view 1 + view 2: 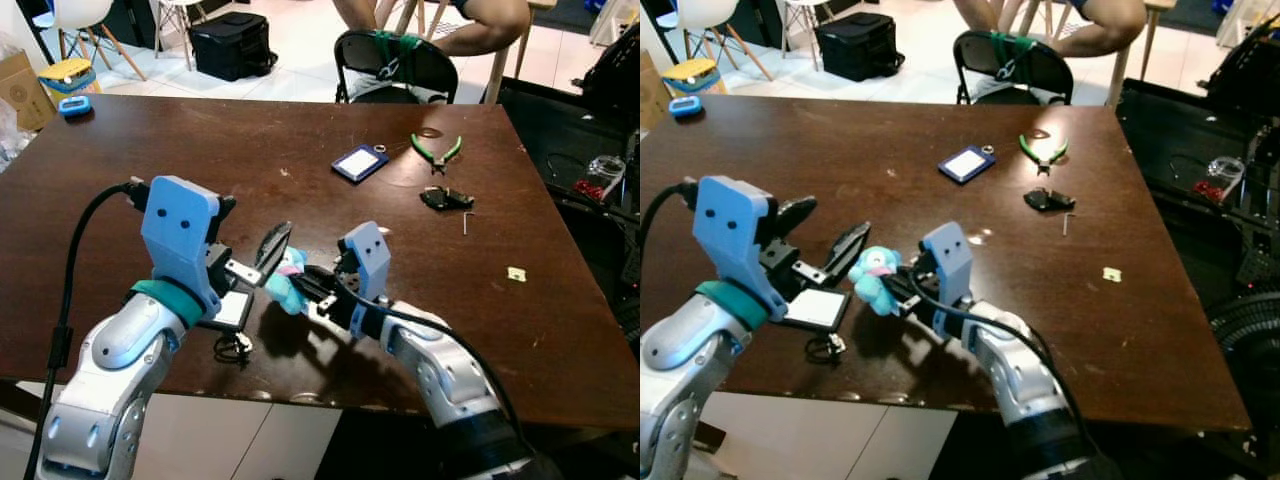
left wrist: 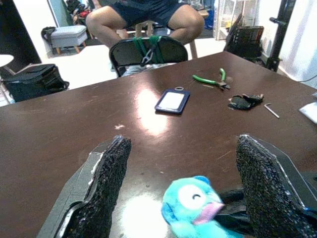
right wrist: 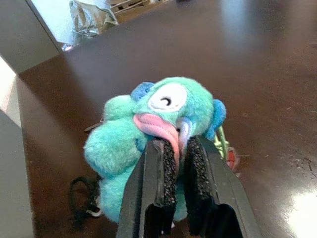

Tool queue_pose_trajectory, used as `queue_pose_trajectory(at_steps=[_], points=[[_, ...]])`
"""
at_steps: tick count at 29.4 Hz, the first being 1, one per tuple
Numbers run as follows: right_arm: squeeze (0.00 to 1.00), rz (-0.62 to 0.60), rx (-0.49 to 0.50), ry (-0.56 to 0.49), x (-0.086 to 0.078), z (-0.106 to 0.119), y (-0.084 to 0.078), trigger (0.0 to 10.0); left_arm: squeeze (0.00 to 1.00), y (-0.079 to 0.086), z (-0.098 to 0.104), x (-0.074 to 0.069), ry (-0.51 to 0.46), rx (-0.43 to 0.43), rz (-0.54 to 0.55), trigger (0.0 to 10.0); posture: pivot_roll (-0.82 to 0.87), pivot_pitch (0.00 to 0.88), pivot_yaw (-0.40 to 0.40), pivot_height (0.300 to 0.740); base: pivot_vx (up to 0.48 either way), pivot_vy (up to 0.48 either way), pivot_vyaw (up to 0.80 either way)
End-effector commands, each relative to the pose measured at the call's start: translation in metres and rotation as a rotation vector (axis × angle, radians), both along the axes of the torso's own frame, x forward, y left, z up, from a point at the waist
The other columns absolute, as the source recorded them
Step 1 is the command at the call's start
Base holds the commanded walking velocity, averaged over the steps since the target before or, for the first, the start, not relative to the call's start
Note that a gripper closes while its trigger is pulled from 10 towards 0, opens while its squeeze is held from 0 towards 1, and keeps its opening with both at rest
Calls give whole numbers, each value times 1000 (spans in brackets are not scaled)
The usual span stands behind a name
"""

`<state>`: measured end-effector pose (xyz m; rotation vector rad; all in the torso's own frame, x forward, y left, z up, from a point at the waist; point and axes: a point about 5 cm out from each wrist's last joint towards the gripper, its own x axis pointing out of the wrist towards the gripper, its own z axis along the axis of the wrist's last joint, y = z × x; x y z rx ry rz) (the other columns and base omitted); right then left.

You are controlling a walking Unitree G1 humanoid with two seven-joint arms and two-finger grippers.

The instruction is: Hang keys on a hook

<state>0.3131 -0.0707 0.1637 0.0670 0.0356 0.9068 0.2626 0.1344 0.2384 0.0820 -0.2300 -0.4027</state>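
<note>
Between the fingertips of the right gripper [image 3: 177, 148], a turquoise plush keychain [image 3: 148, 129] is being pinched, the two black fingers nearly closed on its pink beak and lower face, well above the dark wooden table [image 1: 200, 150]. Beyond the plush from that gripper, a thin dark cord [image 3: 81, 196] is trailing onto the tabletop, and something green and red is peeking out behind it, too hidden to identify. Facing the right gripper, the left gripper [image 2: 181, 173] is hovering with its fingers spread wide and gripping nothing, the plush sitting below them without touching either. Under the left gripper a white card [image 1: 818, 307] is lying flat. Farther across the table from both grippers, a blue badge holder [image 1: 360, 162], green-handled pliers [image 1: 438, 152] and a small black object [image 1: 445, 198] are resting.
</note>
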Motion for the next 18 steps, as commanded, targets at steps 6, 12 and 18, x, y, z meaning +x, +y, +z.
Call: queue_pose_trajectory(at_steps=[6, 12, 18], points=[[0, -114, 73, -133, -12, 21, -15, 10000, 0, -1, -8, 3, 33, 4, 46, 10000, -79, 95, 131, 740, 0, 0, 0], [0, -296, 97, -220, -14, 31, -30, 10000, 0, -2, -6, 7, 19, -19, 100, 10000, -91, 89, 134, 740, 0, 0, 0], [0, -513, 84, -315, -19, 34, -51, 10000, 0, 0, -4, 14, -29, 2, 180, 10000, -111, 71, 141, 740, 0, 0, 0]])
